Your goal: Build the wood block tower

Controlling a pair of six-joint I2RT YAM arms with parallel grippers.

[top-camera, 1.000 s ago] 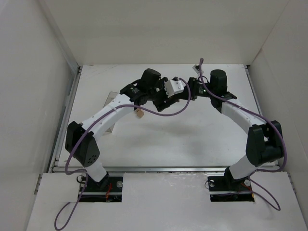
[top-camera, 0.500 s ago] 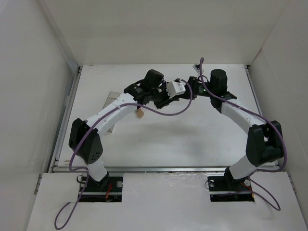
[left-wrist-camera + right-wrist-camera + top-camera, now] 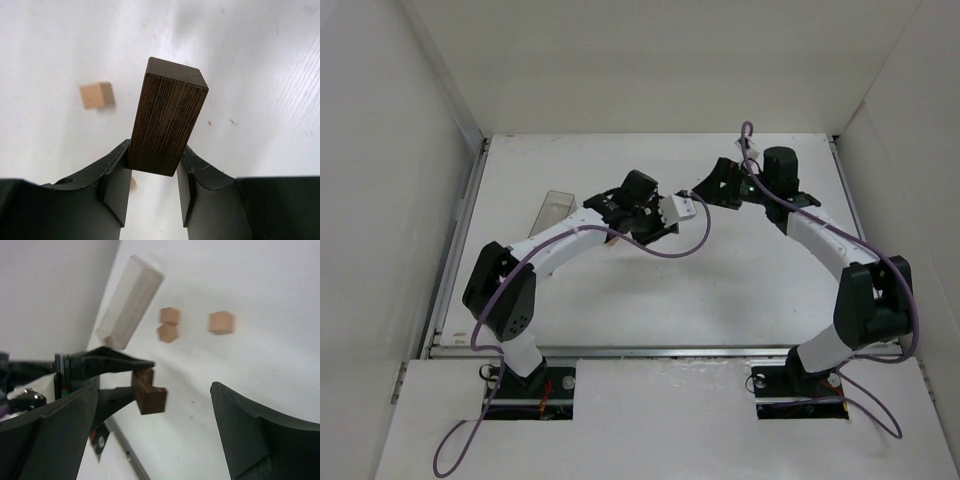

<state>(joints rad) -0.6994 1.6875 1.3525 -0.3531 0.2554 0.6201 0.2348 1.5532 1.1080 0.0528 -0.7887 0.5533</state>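
Note:
My left gripper (image 3: pixel 154 156) is shut on the dark brown arch-shaped piece (image 3: pixel 167 117), which sticks out past its fingertips above the white table. In the right wrist view the same piece (image 3: pixel 149 392) hangs between the left gripper's black fingers (image 3: pixel 117 360). My right gripper (image 3: pixel 156 390) stands wide open just beside it, touching nothing. Light tan cubes lie on the table: two close together (image 3: pixel 169 324), one apart (image 3: pixel 221 322), and one seen past the left gripper (image 3: pixel 97 95). From above, the two grippers (image 3: pixel 650 222) (image 3: pixel 705 192) are near each other at mid-table.
A long clear plastic box (image 3: pixel 131 300) lies left of the cubes, also visible from above (image 3: pixel 555 205) near the left arm. White walls enclose the table on three sides. A purple cable (image 3: pixel 670 250) loops under the left wrist.
My right gripper has opened and drawn back to the right. My left gripper has closed on the dark arch piece and moved slightly nearer with it.

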